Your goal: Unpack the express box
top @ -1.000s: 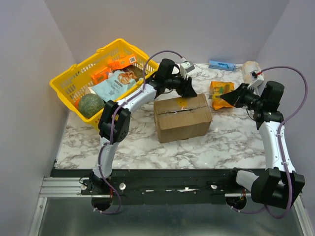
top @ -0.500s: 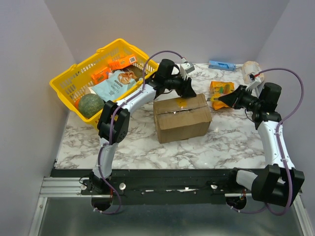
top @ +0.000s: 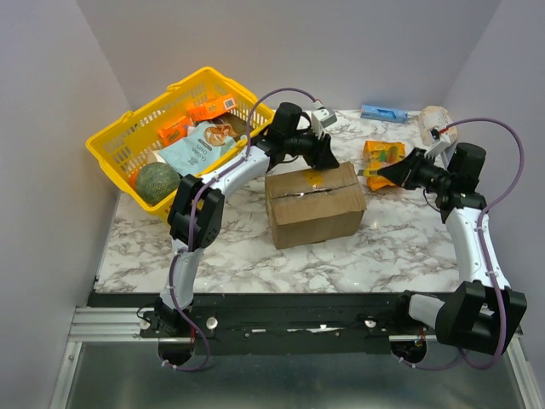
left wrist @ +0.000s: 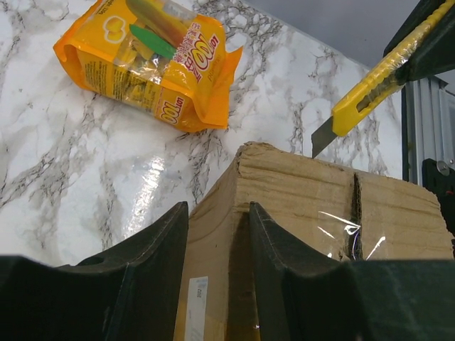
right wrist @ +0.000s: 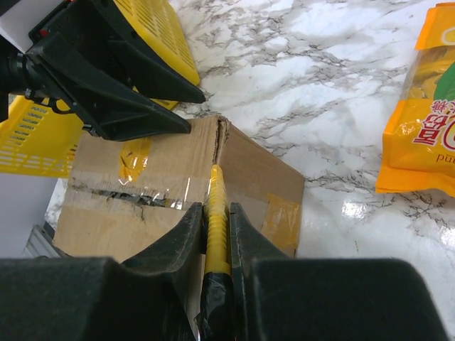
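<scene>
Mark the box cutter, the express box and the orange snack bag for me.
box cutter [left wrist: 370, 91], left wrist view, middle of yellow handle.
express box [top: 315, 217], top view, near side face.
snack bag [left wrist: 146, 67], left wrist view, printed front.

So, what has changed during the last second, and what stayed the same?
The right pincer, shut on the yellow knife, moved down a little beside the express box; the blade is now close to the box's right end. Nothing was taken hold of or let go. The left pincer stayed at the box's far edge; the box, the yellow basket and the orange snack bag did not move.
</scene>
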Controlling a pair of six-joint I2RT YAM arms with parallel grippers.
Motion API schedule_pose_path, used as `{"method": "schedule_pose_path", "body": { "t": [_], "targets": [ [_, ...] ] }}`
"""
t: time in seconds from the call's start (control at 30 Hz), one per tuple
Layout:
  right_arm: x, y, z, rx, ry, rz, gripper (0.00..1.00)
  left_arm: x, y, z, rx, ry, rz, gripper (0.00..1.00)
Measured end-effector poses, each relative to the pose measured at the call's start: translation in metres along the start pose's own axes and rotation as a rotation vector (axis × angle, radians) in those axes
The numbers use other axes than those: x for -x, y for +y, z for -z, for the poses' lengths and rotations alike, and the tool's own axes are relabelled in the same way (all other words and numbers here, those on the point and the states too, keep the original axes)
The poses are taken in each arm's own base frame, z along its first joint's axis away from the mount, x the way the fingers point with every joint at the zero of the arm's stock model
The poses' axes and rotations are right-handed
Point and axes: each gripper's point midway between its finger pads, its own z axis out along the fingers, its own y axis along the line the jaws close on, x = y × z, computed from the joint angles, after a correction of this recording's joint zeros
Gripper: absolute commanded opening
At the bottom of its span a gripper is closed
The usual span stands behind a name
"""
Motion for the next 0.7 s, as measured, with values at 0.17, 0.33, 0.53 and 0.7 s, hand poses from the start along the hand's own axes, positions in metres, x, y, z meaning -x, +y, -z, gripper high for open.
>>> {"method": "schedule_pose_path", "body": {
  "t": [0.17, 0.33, 0.53, 0.7],
  "targets": [
    [-0.005, 0.001, 0.003, -0.009, 0.020, -0.016, 0.00, 0.000, 0.000, 0.001, 0.010, 0.002, 0.007, 0.22],
    [-0.009, 0.003, 0.007, -0.024, 0.046, -0.040, 0.00, 0.001, -0.004, 0.001, 0.005, 0.005, 0.010, 0.05],
    [-0.014, 0.005, 0.012, -0.043, 0.078, -0.058, 0.00, 0.001, -0.004, 0.001, 0.005, 0.003, 0.010, 0.00],
    [-0.022, 0.007, 0.017, -0.053, 0.105, -0.069, 0.00, 0.002, -0.004, 0.001, 0.006, 0.002, 0.009, 0.00]
  ]
}}
